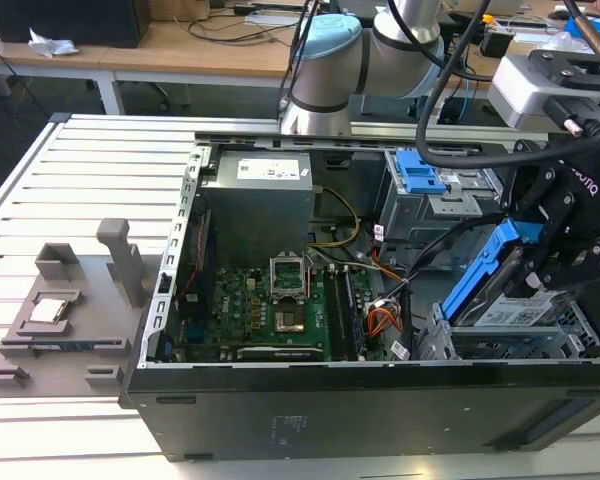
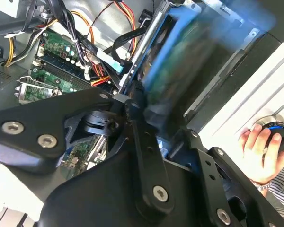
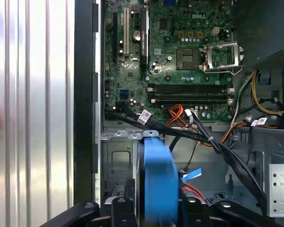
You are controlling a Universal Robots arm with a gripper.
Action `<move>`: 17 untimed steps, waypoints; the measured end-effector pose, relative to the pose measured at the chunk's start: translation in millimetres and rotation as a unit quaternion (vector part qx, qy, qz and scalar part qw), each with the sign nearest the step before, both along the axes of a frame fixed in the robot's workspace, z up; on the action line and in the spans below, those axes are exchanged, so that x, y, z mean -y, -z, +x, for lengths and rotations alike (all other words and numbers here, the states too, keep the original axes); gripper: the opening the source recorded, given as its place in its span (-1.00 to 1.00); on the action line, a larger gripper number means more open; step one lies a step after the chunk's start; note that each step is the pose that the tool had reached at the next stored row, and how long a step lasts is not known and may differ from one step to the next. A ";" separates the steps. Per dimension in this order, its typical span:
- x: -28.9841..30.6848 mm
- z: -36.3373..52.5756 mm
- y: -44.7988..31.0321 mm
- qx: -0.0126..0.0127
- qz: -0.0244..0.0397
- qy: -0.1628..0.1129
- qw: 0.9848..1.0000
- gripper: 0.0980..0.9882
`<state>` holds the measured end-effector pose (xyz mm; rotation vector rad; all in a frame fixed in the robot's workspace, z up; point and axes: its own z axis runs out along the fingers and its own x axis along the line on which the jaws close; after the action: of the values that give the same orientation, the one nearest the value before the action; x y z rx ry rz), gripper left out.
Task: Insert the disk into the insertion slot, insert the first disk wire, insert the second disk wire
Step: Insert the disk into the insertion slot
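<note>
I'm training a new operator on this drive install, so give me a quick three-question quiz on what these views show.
1. True or false: the disk lies on the slatted table, outside the computer case.
2. What does the tool grip? A) a screwdriver B) the disk's blue carrier C) nothing
3. Fill in: the grey fixture sits on the exterior view's ____ of the case.
Key: 1 false, it is tipping down into the insertion slot; 2 C; 3 left.
</note>
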<state>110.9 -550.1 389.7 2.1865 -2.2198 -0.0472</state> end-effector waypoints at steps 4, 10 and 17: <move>0.0 0.0 0.0 0.000 0.000 0.000 1.000 -0.23; 0.0 0.0 0.0 0.000 0.000 0.000 1.000 -0.98; 0.0 0.0 0.0 0.000 -0.001 0.000 1.000 -0.98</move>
<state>110.9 -550.0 389.6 2.1859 -2.2191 -0.0459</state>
